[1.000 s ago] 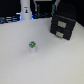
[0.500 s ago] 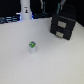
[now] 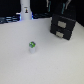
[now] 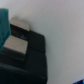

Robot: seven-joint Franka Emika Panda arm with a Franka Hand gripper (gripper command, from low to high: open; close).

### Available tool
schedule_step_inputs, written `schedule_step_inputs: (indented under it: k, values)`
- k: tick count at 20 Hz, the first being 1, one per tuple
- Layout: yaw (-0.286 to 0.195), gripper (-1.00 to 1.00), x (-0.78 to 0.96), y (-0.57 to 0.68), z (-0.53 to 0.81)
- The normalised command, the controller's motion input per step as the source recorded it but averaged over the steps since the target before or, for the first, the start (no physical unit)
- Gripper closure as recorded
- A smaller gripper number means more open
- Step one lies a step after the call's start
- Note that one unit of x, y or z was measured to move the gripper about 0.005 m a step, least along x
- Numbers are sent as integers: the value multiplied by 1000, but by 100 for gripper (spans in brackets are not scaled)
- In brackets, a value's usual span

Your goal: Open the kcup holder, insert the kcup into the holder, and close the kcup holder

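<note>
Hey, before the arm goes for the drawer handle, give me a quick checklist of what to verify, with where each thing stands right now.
1. Kcup holder in sight and upright on the table: ok.
2. Both drawers shut, so opening is not yet done: ok, the fronts look flush in the exterior view.
3. Kcup upright, standing apart from the holder, toward the exterior view's left: ok.
4. Wrist camera aimed at the holder's black body: ok, it fills much of the wrist view.
5. Gripper open and ready for a handle: cannot tell, the fingers are not clearly visible.
6. Robot arm's base away from the holder: ok, it stands far back.
</note>
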Motion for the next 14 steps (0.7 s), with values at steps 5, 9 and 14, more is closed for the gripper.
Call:
schedule_step_inputs:
  k: [5, 9, 14]
  values:
    - [-169, -100, -68, 636, -148]
    - [-157, -100, -30, 613, -196]
    - [-142, -100, 2, 552, -236]
